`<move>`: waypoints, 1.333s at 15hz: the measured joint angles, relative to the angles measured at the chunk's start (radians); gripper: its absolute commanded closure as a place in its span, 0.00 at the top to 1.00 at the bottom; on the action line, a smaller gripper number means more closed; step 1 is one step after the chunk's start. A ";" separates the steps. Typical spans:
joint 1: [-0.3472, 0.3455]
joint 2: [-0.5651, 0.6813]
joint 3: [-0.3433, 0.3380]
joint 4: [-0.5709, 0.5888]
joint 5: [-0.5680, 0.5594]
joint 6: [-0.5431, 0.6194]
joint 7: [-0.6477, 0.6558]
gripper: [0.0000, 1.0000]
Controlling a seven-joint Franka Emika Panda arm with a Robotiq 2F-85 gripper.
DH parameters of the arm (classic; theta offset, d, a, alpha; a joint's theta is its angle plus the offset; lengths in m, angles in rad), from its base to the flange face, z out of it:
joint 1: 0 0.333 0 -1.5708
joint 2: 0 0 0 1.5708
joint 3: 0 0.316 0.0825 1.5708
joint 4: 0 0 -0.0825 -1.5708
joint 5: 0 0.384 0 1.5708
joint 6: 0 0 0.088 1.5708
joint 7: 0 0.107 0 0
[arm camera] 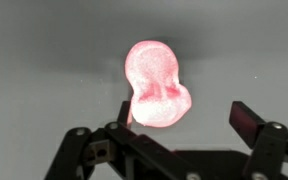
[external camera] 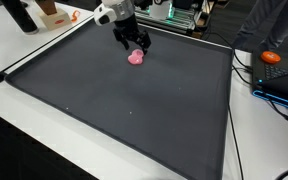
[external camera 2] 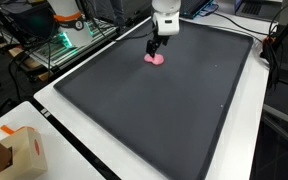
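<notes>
Where pink toy [external camera: 136, 57] rests, dark mat [external camera: 134, 110] covers table [external camera: 44, 125].

A white table [external camera: 24, 125] fills both exterior views, almost wholly covered by a dark grey mat [external camera: 134, 110]. A cardboard box [external camera 2: 17, 152] sits at the lower left of an exterior view, and at the upper left an equipment rack [external camera 2: 59, 45] glows green. Black cables [external camera: 246, 72] trail along the table's right edge in an exterior view. The light is even and indoor.
</notes>
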 measured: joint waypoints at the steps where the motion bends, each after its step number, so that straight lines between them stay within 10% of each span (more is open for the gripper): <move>1: 0.022 0.000 0.002 0.002 -0.058 -0.005 0.031 1.00; 20: 0.244 0.106 0.077 0.088 -0.703 -0.158 0.091 1.00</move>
